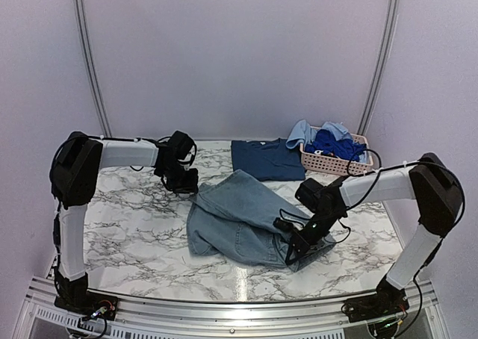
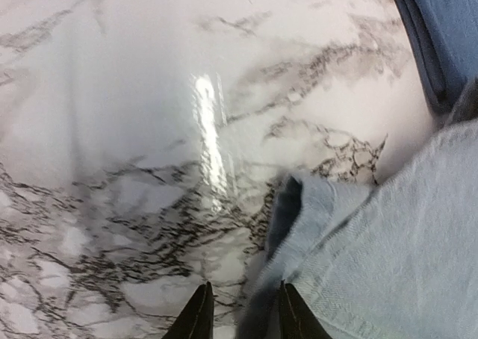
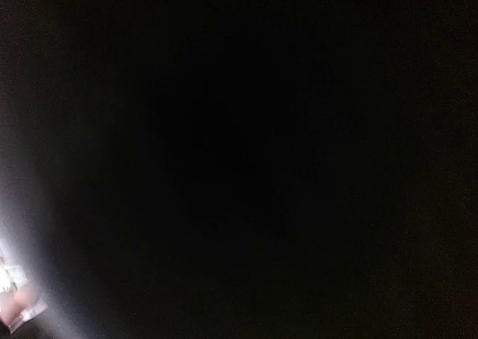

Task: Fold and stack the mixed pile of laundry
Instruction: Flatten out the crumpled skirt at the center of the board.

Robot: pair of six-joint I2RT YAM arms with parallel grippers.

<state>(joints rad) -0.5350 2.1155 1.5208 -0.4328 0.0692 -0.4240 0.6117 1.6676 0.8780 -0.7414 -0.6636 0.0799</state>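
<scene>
A crumpled light-blue denim garment (image 1: 235, 219) lies spread over the middle of the white marble-patterned table (image 1: 127, 227). A flat, dark navy folded shirt (image 1: 267, 158) sits against the far edge, just beyond it. In the far right corner stands a pink perforated plastic basket (image 1: 337, 158), with bright-blue and pale-blue clothes (image 1: 327, 141) heaped in it and spilling over its left rim. The left tool (image 1: 183, 182) is down at the denim's far left corner. In its own camera its two dark fingers (image 2: 196, 318) stand a narrow way apart astride the hem, and a sliver of table shows between one finger and the cloth. The right tool (image 1: 296, 246) is sunk into the folds at the denim's near right side, towards the near edge of the table. Its wrist camera shows almost nothing but black. That tool's fingers are together, but I cannot tell whether any cloth is caught between them.
</scene>
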